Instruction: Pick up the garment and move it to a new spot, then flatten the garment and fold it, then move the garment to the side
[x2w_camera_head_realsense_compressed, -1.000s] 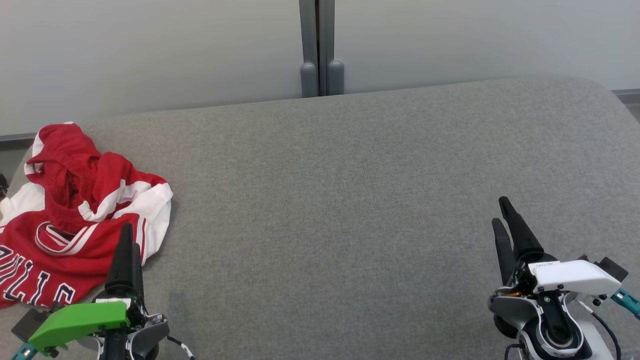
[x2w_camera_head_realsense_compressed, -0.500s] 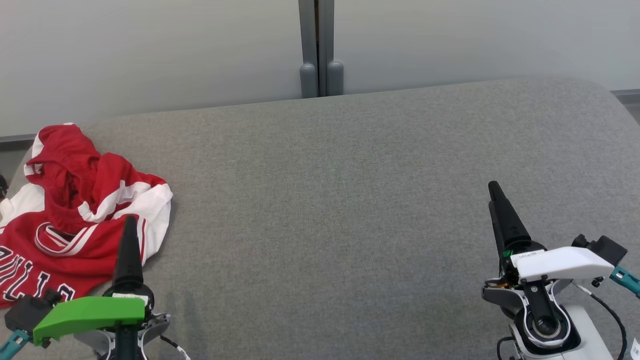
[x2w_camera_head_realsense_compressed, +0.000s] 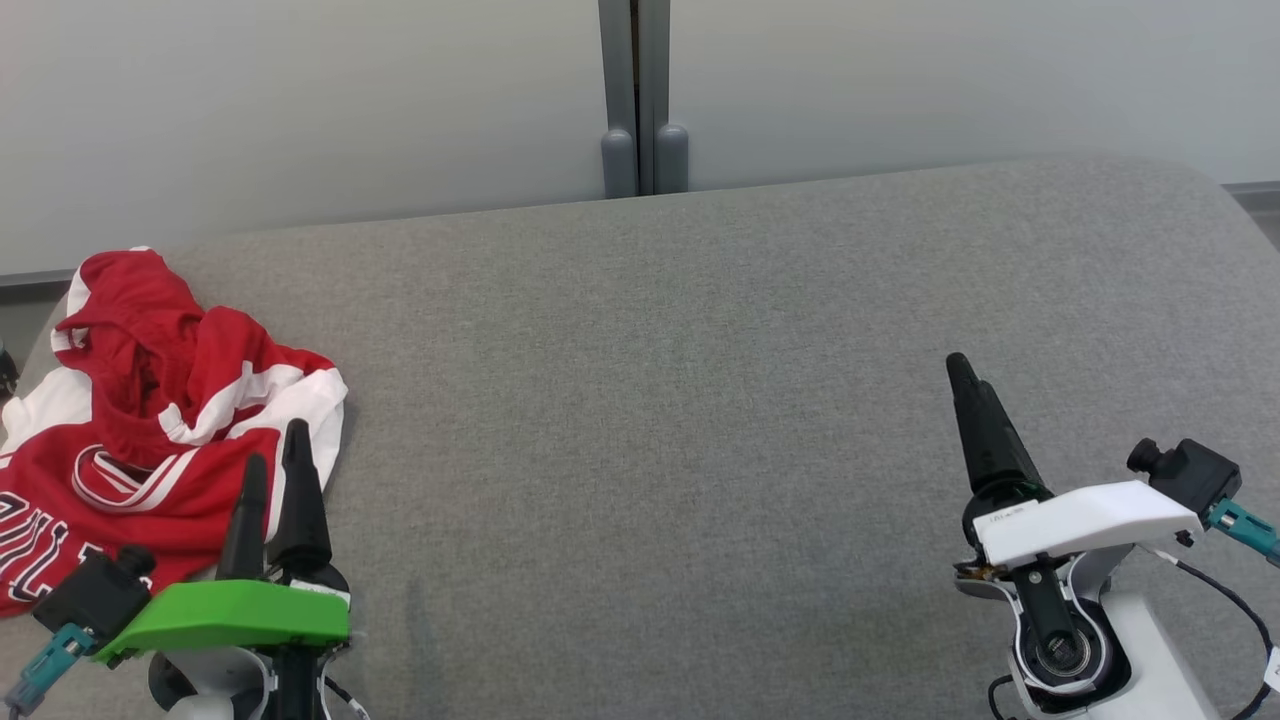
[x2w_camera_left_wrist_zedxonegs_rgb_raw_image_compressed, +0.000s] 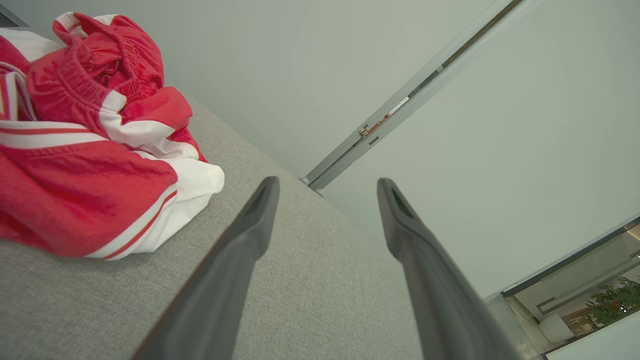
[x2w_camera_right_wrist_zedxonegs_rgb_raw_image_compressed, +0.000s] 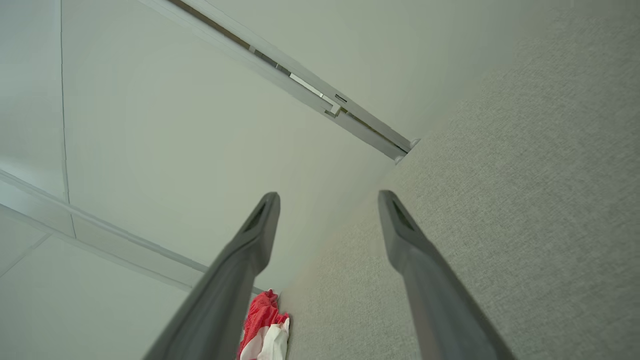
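Since earlier, the left end effector is brought forward beside the crumpled garment, released; the right end effector, also released, is shifted forward over the surface.

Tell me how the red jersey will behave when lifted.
The jersey lies crumpled in soft folds, so it will probably sag and unfurl. Its thin, shiny cloth looks light and perhaps slippery.

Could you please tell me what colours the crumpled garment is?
The garment is red with white panels and stripes, clearest in the head view.
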